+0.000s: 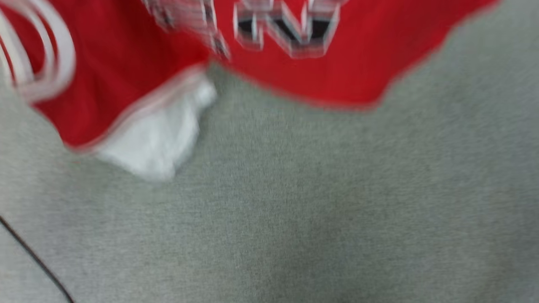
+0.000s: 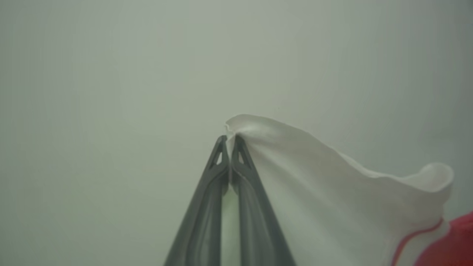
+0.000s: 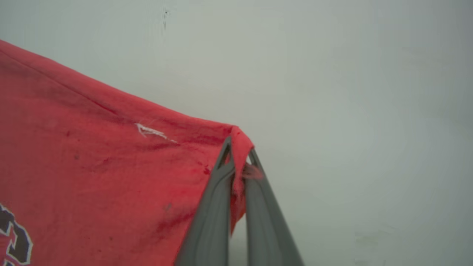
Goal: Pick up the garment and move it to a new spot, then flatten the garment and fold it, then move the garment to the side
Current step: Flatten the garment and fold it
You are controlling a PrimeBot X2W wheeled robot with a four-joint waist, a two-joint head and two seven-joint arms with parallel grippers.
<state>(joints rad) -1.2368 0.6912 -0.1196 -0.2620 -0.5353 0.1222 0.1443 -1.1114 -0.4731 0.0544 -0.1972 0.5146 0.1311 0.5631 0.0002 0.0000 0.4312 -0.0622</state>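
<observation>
**Gripping the garment [image 1: 345, 71] at two edges, with much of it blurred or cut off**

Motion blur smears the garment in the head view. The black, white-outlined lettering [image 1: 290, 29] on the garment cannot be read, and the top edge of that view slices through it. The striped trim [image 1: 46, 54] shows as soft pale loops on the garment's left part. The red body runs out past the top and left edges, so its full outline is hidden. A white sleeve [image 1: 156, 143] hangs from the lower left of the red cloth. Below the garment spreads a grey surface [image 1: 294, 210]. Whether the cloth touches it cannot be told. A thin dark line [image 1: 33, 261] crosses the grey far below the garment's left part; what it is stays unclear.

The left gripper [image 2: 230, 142] has its two dark fingers pressed together on the rim of the white sleeve. The cloth falls away from the tips toward the lower right of the left wrist view, where a red stripe [image 2: 410, 236] and a bit of red body are cropped by the frame.

The right gripper [image 3: 240, 151] is clamped on a bunched red edge of the garment. A small fold pokes up between and over the fingertips, and the red panel stretches away to the left of the right wrist view. Part of a black numeral [image 3: 14, 236] is cut off at that view's lower left corner. Behind the garment in both wrist views lies a featureless pale background [image 2: 111, 92].
</observation>
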